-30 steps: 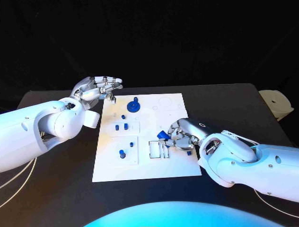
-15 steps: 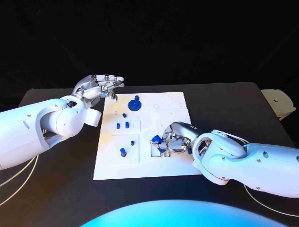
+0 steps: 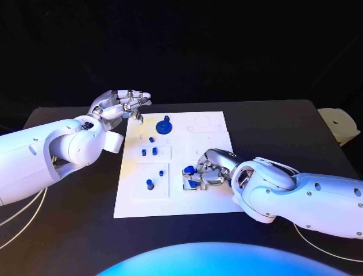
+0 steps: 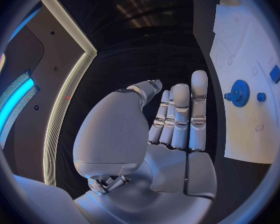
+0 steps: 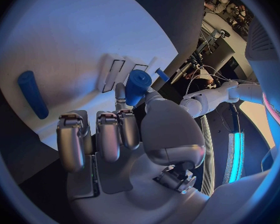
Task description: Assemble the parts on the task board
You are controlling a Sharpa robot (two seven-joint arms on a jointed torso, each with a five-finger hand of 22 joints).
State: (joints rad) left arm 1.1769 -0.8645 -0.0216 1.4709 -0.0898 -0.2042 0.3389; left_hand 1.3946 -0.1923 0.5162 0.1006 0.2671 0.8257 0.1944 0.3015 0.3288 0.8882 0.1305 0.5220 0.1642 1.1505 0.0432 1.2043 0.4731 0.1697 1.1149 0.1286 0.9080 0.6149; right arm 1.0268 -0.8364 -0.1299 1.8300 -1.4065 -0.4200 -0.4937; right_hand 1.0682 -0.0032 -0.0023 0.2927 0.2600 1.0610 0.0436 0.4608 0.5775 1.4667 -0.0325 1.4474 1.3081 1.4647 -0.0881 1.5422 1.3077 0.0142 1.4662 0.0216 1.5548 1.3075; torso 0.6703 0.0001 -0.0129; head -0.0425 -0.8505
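The white task board [image 3: 208, 201] lies in the middle of the black table. My right hand [image 3: 211, 171] hovers low over its near-right part and pinches a short blue cylinder [image 3: 189, 169] [image 5: 137, 86] between thumb and a finger, just above the slotted white block [image 5: 115, 72]. A blue peg [image 5: 33, 93] lies flat on the board [image 5: 65, 40] nearby. A blue gear [image 3: 164, 125] [image 4: 239, 93] stands at the far end, with small blue parts [image 3: 149, 152] in the blocks on the left side. My left hand [image 3: 119, 105] [image 4: 174, 122] is raised off the board's far-left corner, fingers extended and holding nothing.
A pale round object [image 3: 339, 123] sits at the table's right edge. Thin cables [image 3: 7, 224] hang by my left arm. Bare black tabletop [image 3: 273, 132] lies to the right of the board.
My right hand has carried the blue cylinder leftward and slightly nearer, over the slotted block. The left hand has barely moved.
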